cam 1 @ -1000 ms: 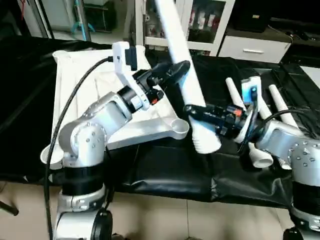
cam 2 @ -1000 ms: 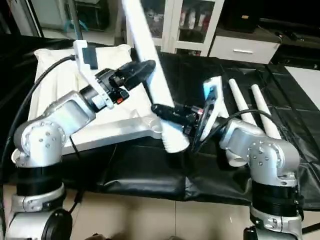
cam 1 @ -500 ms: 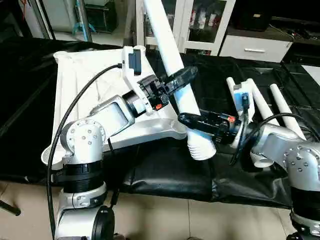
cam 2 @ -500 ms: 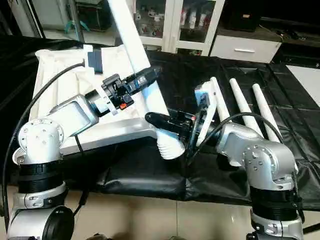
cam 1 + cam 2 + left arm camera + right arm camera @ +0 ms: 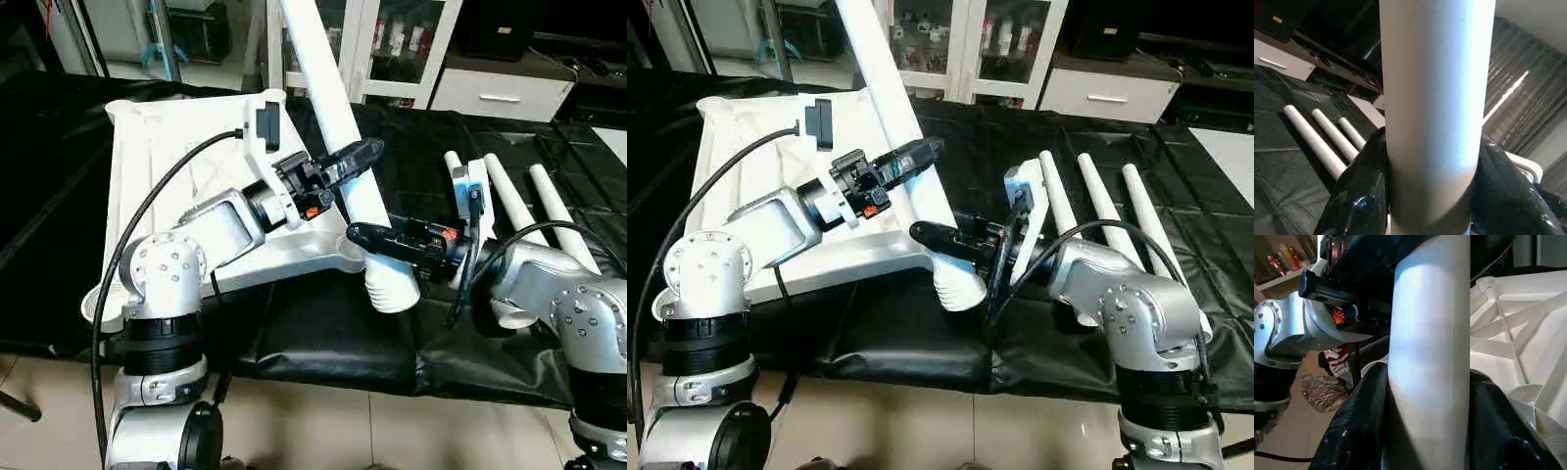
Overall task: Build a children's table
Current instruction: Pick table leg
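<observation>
Both grippers pinch the steeply tilted leg (image 5: 338, 113), left gripper (image 5: 345, 162) above right gripper (image 5: 377, 241); its ribbed lower end hangs just right of the tabletop (image 5: 147, 157) near-right socket (image 5: 345, 258).

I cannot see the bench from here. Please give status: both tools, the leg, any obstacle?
Left tool and right tool both clamp the raised leg. Its ribbed end hangs beside the tabletop corner socket, not inserted. Three spare legs lie apart; nothing blocks.
</observation>
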You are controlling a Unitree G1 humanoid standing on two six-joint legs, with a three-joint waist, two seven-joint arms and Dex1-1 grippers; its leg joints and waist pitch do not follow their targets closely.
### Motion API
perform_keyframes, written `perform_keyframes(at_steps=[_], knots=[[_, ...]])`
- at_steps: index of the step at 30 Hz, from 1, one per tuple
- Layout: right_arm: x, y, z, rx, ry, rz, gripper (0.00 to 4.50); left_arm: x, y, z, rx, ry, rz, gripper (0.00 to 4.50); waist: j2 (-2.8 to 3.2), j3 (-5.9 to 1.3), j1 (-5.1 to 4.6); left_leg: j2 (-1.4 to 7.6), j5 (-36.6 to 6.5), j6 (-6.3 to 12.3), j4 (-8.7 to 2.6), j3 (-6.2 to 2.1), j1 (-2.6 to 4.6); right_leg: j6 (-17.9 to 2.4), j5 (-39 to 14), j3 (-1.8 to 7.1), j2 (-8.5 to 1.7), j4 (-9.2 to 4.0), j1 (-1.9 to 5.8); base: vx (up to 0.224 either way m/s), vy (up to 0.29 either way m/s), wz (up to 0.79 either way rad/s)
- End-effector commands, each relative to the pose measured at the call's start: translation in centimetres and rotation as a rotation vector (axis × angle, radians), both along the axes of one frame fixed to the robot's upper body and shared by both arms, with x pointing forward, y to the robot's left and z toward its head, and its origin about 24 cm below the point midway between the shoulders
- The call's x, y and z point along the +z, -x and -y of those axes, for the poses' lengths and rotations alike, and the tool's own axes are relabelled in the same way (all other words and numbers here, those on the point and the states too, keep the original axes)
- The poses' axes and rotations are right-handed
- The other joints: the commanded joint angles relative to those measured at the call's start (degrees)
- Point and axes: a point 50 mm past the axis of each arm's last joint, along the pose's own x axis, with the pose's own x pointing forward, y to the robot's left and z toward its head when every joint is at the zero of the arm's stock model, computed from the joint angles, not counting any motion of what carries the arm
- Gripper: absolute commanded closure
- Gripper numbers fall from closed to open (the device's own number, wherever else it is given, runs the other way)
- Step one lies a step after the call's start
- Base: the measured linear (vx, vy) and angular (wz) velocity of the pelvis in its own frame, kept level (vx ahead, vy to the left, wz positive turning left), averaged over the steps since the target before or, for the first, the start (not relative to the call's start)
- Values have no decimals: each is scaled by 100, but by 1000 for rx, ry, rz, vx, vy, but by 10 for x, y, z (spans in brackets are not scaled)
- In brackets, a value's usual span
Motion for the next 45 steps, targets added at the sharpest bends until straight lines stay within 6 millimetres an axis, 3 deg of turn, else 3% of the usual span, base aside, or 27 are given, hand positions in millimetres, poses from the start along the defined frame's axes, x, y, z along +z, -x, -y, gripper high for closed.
perform_keyframes(at_steps=[1, 5, 7, 9, 10, 11, 12, 15, 20, 28, 36, 45], knots=[[3, -1, -1, 4, 15, 14, 191, 8, 0, 4, 0, -21, 23, 264, 22, -400, 9, 271, -181, 55, -436, -124, 63, -1386, -168, 252, -334, -415, 344, 0, 0, 0], [3, -5, 1, -41, 9, 31, 149, 10, -2, 0, 73, -141, 80, 265, 43, -401, 17, 278, -160, 68, -439, -129, 67, -1385, -146, 250, -336, -413, 338, 0, 0, 0], [8, -9, 5, -112, 65, 110, 135, 4, -5, -2, 162, -329, 127, 265, 10, -399, 9, 287, -176, 66, -446, -131, 68, -1289, -236, 246, -334, -422, 333, 0, 0, 0], [11, -11, 7, -157, 97, 167, 110, 4, -6, -3, 192, -371, 141, 265, 3, -397, 11, 286, -109, 10, -439, -129, 68, -1189, -311, 251, -343, -407, 330, 0, 0, 0], [13, -12, 7, -173, 103, 189, 110, 5, -7, -3, 202, -375, 144, 265, 11, -400, 6, 285, -80, -2, -437, -124, 72, -1186, -292, 255, -342, -408, 326, 0, 0, 0], [16, -12, 8, -191, 103, 215, 110, 7, -7, -3, 213, -365, 146, 265, -34, -401, -3, 285, -54, -5, -432, -114, 70, -1193, -262, 256, -340, -405, 324, 0, 0, 0], [18, -12, 8, -203, 101, 233, 104, 9, -8, -2, 222, -357, 147, 265, -11, -401, 8, 275, -26, -11, -431, -115, 68, -1229, -213, 259, -343, -394, 332, 0, 0, 0], [23, -11, 8, -205, 88, 267, 104, 16, -8, -2, 236, -326, 152, 265, -17, -406, 10, 273, -25, 68, -425, -112, 62, -1301, -106, 259, -335, -382, 335, 0, 0, 0], [9, -13, 11, -176, 172, 208, 104, 17, -7, 2, 226, -336, 182, 265, -50, -397, 4, 268, -67, 140, -419, -105, 55, -1311, -213, 257, -330, -399, 333, 0, 0, 0], [-1, -19, 4, -176, 228, 138, 26, 17, -5, 7, 197, -345, 205, 265, -56, -407, -2, 262, 51, 180, -406, -111, 45, -1312, -218, 253, -330, -385, 332, 0, 0, 0], [-2, -23, -4, -104, 279, 118, 24, 14, -2, 11, 161, -375, 233, 265, -87, -402, -3, 273, 57, 198, -401, -99, 47, -1323, -270, 260, -342, -380, 331, 0, 0, 0], [-6, -30, -13, -61, 338, 36, 24, 14, 4, 19, 112, -413, 292, 265, -119, -412, 3, 274, 218, 198, -392, -94, 59, -1412, 11, 260, -336, -337, 336, 0, 0, 0]])
